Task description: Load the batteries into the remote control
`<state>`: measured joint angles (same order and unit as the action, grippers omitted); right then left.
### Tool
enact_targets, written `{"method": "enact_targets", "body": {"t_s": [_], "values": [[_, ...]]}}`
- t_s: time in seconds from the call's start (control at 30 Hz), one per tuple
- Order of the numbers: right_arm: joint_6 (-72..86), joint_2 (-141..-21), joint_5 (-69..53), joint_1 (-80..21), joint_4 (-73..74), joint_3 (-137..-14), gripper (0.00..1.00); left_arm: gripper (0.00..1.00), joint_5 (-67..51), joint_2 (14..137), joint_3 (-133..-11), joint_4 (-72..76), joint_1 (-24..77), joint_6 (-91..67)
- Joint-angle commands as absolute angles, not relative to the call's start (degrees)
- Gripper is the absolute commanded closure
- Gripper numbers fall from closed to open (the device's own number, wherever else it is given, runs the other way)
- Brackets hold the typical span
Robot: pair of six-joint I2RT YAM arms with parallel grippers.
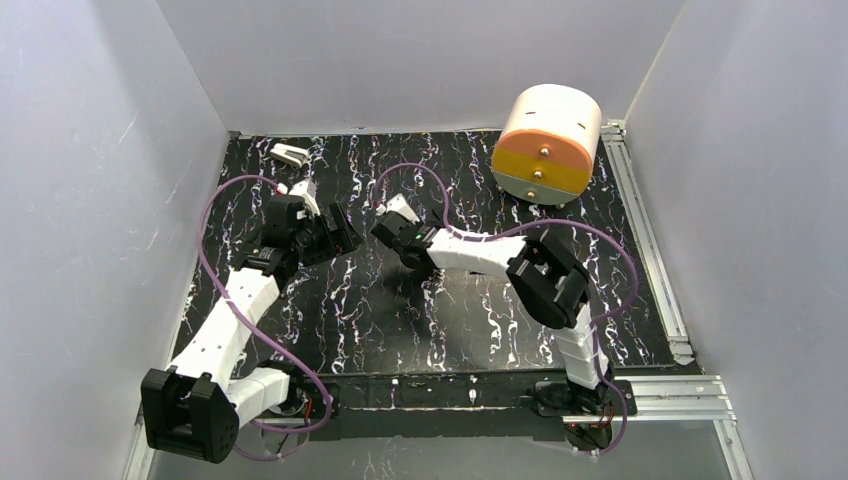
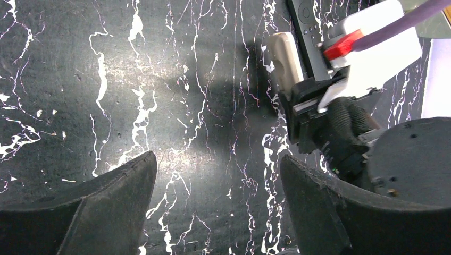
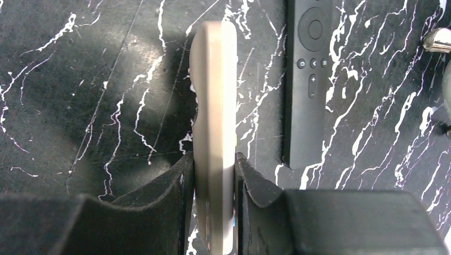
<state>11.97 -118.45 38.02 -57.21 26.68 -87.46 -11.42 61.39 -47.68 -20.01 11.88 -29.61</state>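
The remote control, a slim white bar, stands on edge between my right gripper's jaws, which are shut on its lower part. It also shows in the left wrist view, sticking out past the right gripper's black fingers. My left gripper is open and empty above the black marbled mat, just left of the right gripper. The left gripper also shows in the top view. I see no green or blue batteries in any view.
A long flat black remote lies on the mat right of the white one. A small white-and-grey block sits at the back left. A large white-and-orange cylinder stands at the back right. A shiny rounded bit shows at the right edge.
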Motion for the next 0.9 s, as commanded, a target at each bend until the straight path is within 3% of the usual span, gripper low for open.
{"method": "enact_targets", "body": {"t_s": [0.0, 0.13, 0.53, 0.7, 0.87], "values": [[12.7, -120.4, 41.7, -58.3, 29.0, -91.3, 0.95, 0.16, -9.8, 60.6, -49.9, -21.6, 11.7, -28.8], [13.1, -121.3, 41.2, -58.8, 29.5, -91.5, 0.89, 0.16, -9.4, 60.6, -50.2, -21.9, 11.7, -28.9], [13.5, -117.7, 31.4, -59.4, 27.5, -88.5, 0.55, 0.12, -1.9, 57.2, -52.4, -26.1, 11.7, -29.4], [14.4, -114.6, 27.6, -59.4, 25.6, -85.8, 0.38, 0.02, -3.2, 55.5, -53.4, -27.1, 11.7, -28.0], [15.2, -109.2, 26.0, -59.4, 25.0, -84.8, 0.33, 0.02, -3.5, 54.0, -54.8, -28.4, 11.7, -27.4]]}}
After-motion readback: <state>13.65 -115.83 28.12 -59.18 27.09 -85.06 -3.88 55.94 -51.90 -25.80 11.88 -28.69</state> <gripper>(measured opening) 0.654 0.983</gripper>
